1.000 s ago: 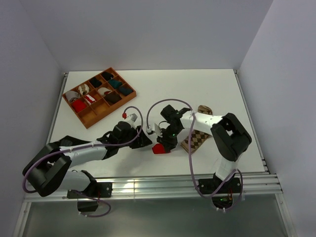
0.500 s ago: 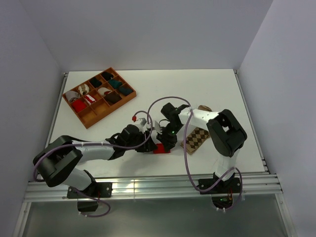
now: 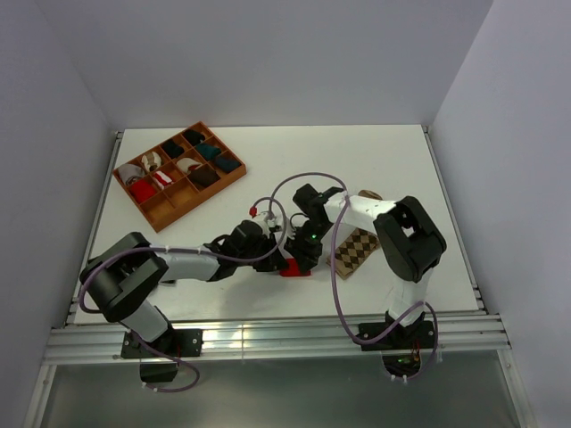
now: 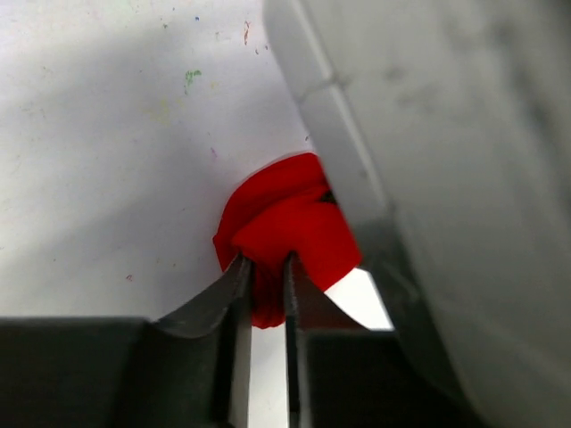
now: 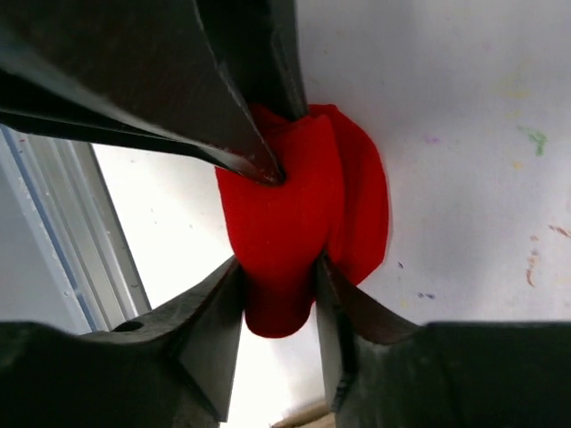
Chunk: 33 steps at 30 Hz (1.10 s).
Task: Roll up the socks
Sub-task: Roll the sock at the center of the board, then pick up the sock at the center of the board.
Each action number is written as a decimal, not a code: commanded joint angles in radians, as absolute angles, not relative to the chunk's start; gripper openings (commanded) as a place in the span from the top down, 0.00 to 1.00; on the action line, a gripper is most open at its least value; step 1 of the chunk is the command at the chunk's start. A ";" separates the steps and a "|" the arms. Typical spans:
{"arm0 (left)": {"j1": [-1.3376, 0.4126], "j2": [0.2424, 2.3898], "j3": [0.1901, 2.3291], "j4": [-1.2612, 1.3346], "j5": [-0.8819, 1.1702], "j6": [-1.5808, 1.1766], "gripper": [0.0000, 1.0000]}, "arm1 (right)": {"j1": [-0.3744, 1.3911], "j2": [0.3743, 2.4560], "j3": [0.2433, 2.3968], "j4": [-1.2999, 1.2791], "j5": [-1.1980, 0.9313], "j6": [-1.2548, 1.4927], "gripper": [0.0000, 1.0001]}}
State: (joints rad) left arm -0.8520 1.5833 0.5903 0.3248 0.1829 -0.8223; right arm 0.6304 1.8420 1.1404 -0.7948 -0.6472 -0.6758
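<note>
The red sock (image 3: 294, 267), bunched into a short roll, lies on the table between both grippers. My left gripper (image 4: 266, 264) comes from the left and is shut on a thin fold of the red sock (image 4: 290, 223). My right gripper (image 5: 278, 278) has its jaws against both sides of the red sock (image 5: 290, 223) and grips the roll. The left gripper's fingers (image 5: 223, 107) press on the sock's far end in the right wrist view. The tan-and-brown argyle sock (image 3: 355, 251) lies flat just right of the right gripper (image 3: 308, 256). No white patch shows.
A wooden tray (image 3: 159, 215) with several sock rolls in its compartments stands at the back left. The right arm's grey body (image 4: 428, 178) fills the right side of the left wrist view. The table's front rail (image 3: 268, 334) runs close below the socks.
My left arm has stretched to the right, reached the red sock and closed on a fold of it. The right gripper has stayed on the sock, shifted slightly.
</note>
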 commanded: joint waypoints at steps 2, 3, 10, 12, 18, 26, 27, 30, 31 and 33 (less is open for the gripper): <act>-0.865 1.663 0.641 0.235 0.158 -0.795 0.91 | 0.650 1.870 1.108 -0.765 -0.509 -0.675 0.53; -0.865 1.670 0.646 0.227 0.160 -0.793 0.93 | 0.650 1.870 1.108 -0.767 -0.511 -0.676 0.52; -0.865 1.739 0.706 0.129 0.160 -0.772 1.00 | 0.637 1.812 1.075 -0.721 -0.512 -0.675 0.39; -0.865 1.750 0.718 0.098 0.167 -0.764 1.00 | 0.630 1.793 1.065 -0.710 -0.509 -0.673 0.37; -0.864 1.770 0.738 0.074 0.169 -0.747 1.00 | 0.614 1.828 1.091 -0.741 -0.511 -0.650 0.34; -0.864 1.773 0.727 0.101 0.181 -0.756 1.00 | 0.606 1.885 1.129 -0.784 -0.488 -0.614 0.33; -0.864 1.775 0.729 0.107 0.184 -0.756 1.00 | 0.606 1.897 1.129 -0.785 -0.483 -0.614 0.33; -0.864 1.778 0.732 0.112 0.189 -0.765 1.00 | 0.609 1.919 1.134 -0.796 -0.482 -0.617 0.34; -0.865 1.779 0.733 0.112 0.187 -0.767 1.00 | 0.609 1.924 1.134 -0.799 -0.485 -0.618 0.36; -0.864 1.781 0.736 0.112 0.187 -0.773 1.00 | 0.609 1.937 1.137 -0.808 -0.486 -0.621 0.41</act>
State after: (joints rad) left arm -0.8314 1.7065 0.7403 0.2237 0.2436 -0.8902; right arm 0.5758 1.8458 1.1511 -0.8185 -0.5686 -0.6052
